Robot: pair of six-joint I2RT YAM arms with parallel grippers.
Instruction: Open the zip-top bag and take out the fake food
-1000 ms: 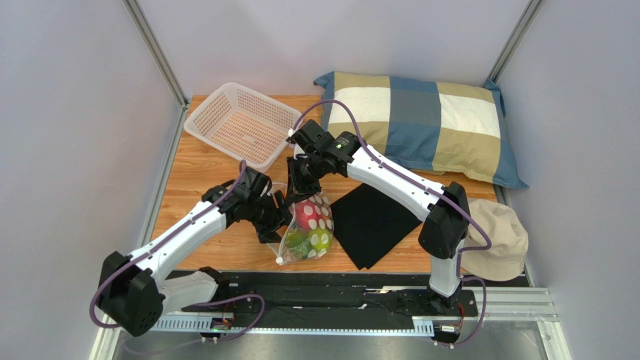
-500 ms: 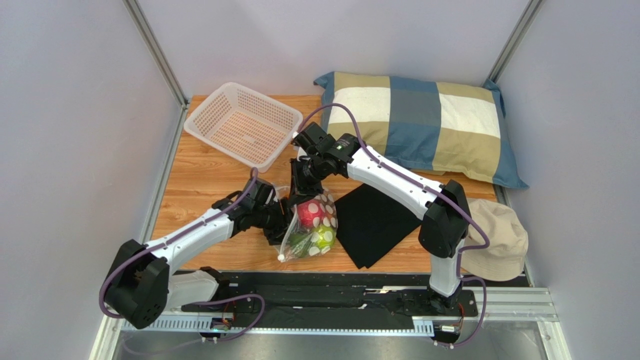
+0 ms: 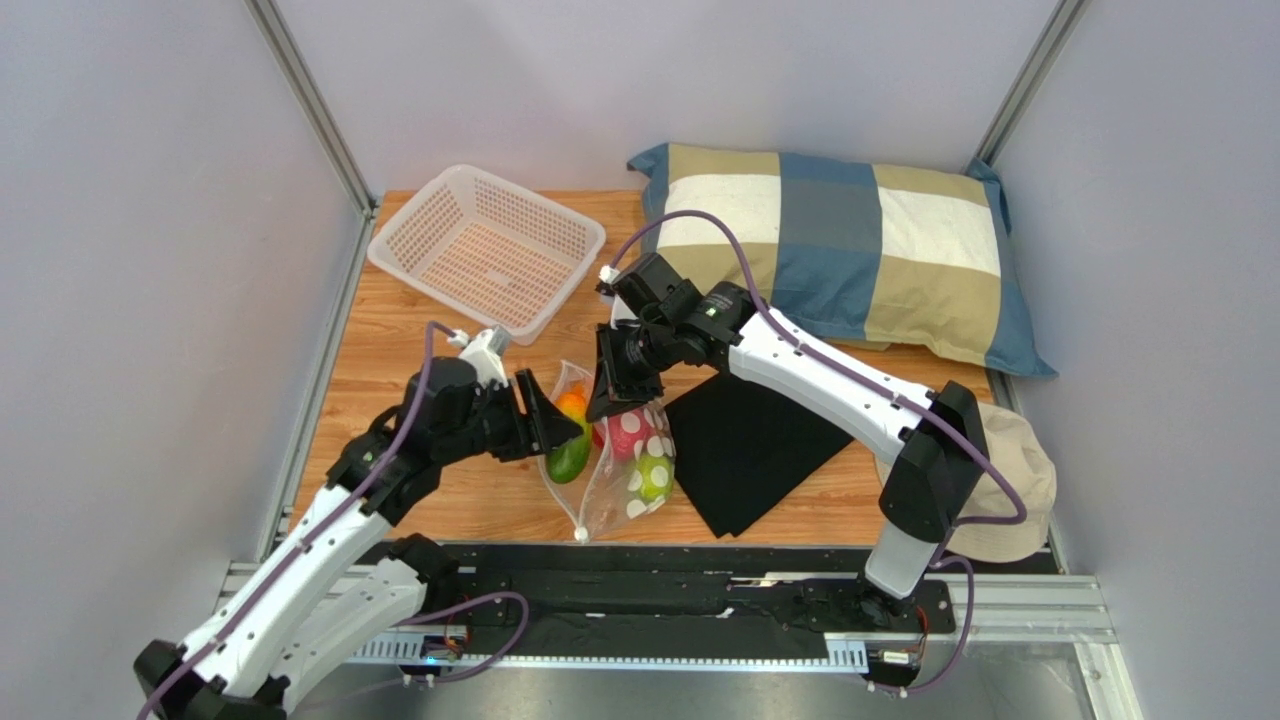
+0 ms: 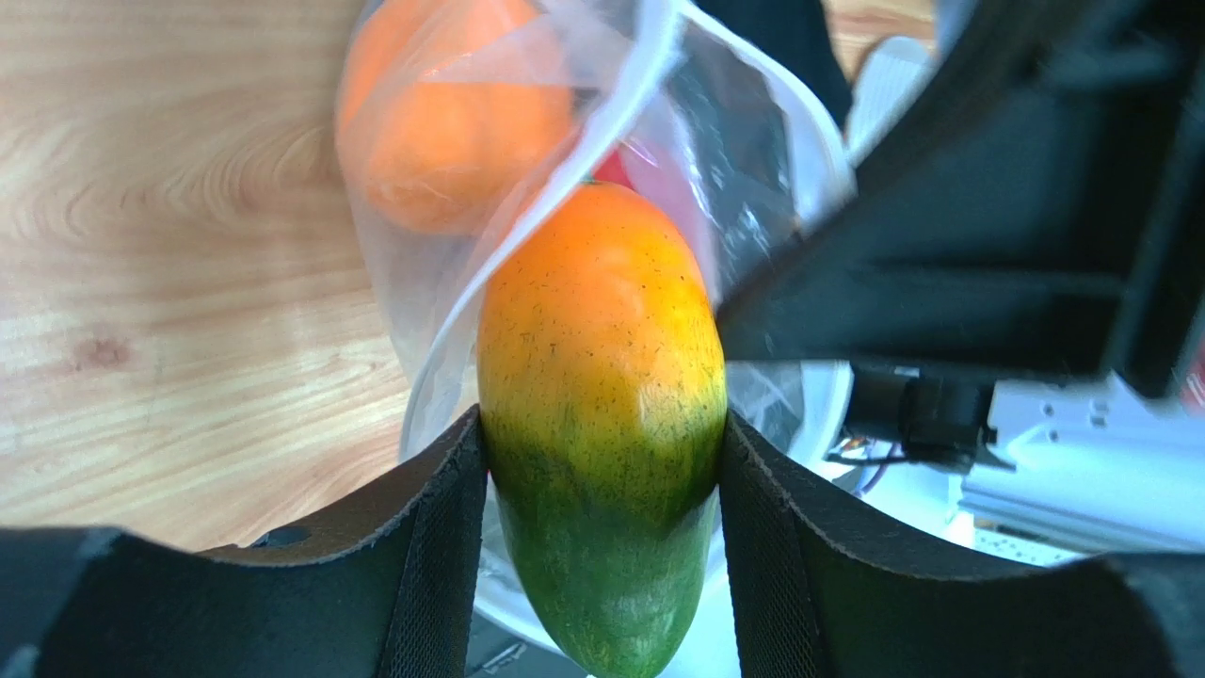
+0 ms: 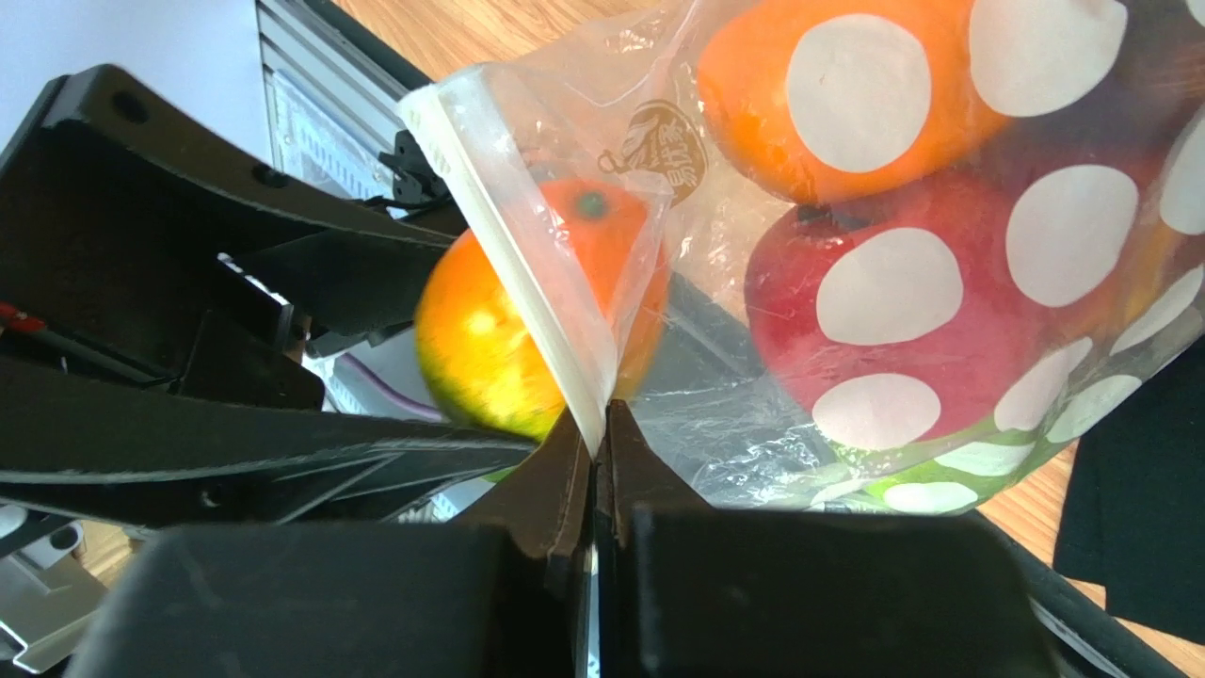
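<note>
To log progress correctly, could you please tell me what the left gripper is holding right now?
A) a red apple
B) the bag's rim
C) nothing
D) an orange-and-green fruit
D: in the left wrist view the left gripper is clamped on the orange-and-green fruit, while the right gripper pinches the zip-top bag by its rim.

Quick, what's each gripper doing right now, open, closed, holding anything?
Left gripper: closed on the orange-and-green glossy plastic fruit.
Right gripper: closed, pinching the rim of the clear polka-dotted zip-top plastic bag.
</note>
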